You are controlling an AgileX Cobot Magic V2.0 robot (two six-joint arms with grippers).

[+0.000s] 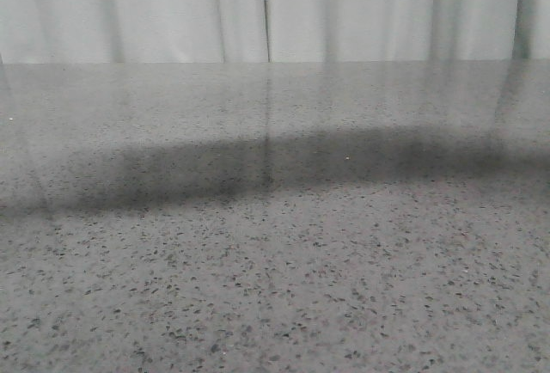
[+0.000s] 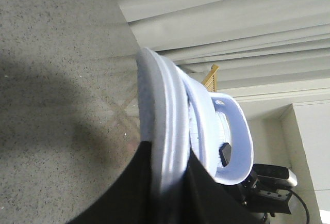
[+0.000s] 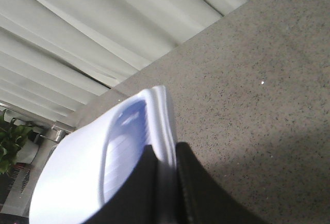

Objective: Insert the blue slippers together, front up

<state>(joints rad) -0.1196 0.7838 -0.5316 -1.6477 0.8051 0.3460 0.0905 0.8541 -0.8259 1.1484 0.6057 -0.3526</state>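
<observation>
The front view holds only bare table; neither slipper nor gripper shows there. In the left wrist view my left gripper [image 2: 170, 182] is shut on the thick sole edge of a pale blue slipper [image 2: 165, 110]; a second pale blue slipper [image 2: 234, 131] with its wide strap sits nested against it. In the right wrist view my right gripper [image 3: 165, 182] is shut on the sole edge of a pale blue slipper [image 3: 98, 157], its ribbed footbed facing the camera. Both slippers are held up off the table.
The grey speckled tabletop [image 1: 275, 287] fills the front view, with white curtains [image 1: 275, 3] behind its far edge. A dark shadow band crosses the table. A black device [image 2: 273, 182] and a green plant [image 3: 13, 141] stand off the table.
</observation>
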